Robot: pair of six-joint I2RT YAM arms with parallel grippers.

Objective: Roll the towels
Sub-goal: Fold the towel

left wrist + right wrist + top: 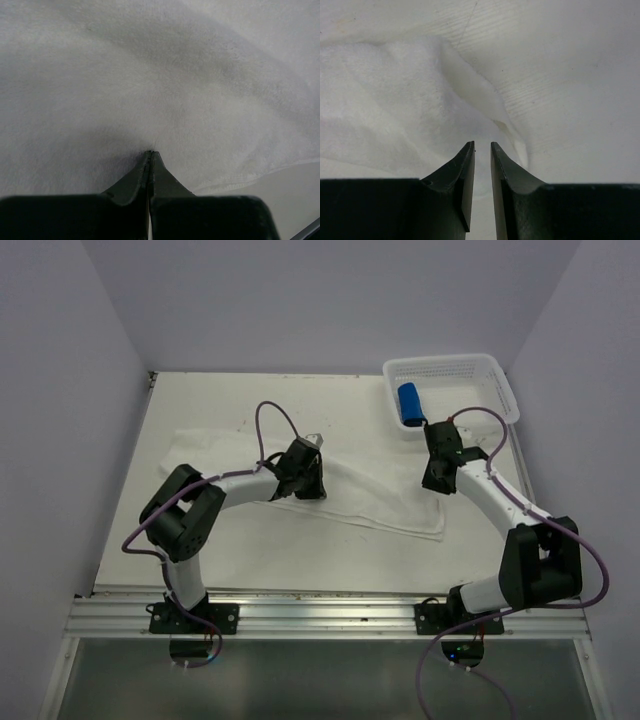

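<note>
Black fingers of the left gripper (pixel 151 153) are pinched shut on the white towel (pixel 150 75) at the middle of the table (pixel 250 570), the right gripper (pixel 482 146) stands slightly parted with that towel's rumpled right end just beyond its tips, and the blue towel (pixel 409 403) lies rolled in the basket (pixel 440 361) at the far right corner.

I see the small blue towel (pixel 409 403) rolled up into a tight little tube. It lies in the left part of the white basket (pixel 450 360), at the far right of the counter (pixel 250 550). The big white towel (pixel 370 502) is not rolled. It lies spread out long across the middle of the counter, soft and fuzzy, with wrinkles and a lifted fold near its right end.
</note>
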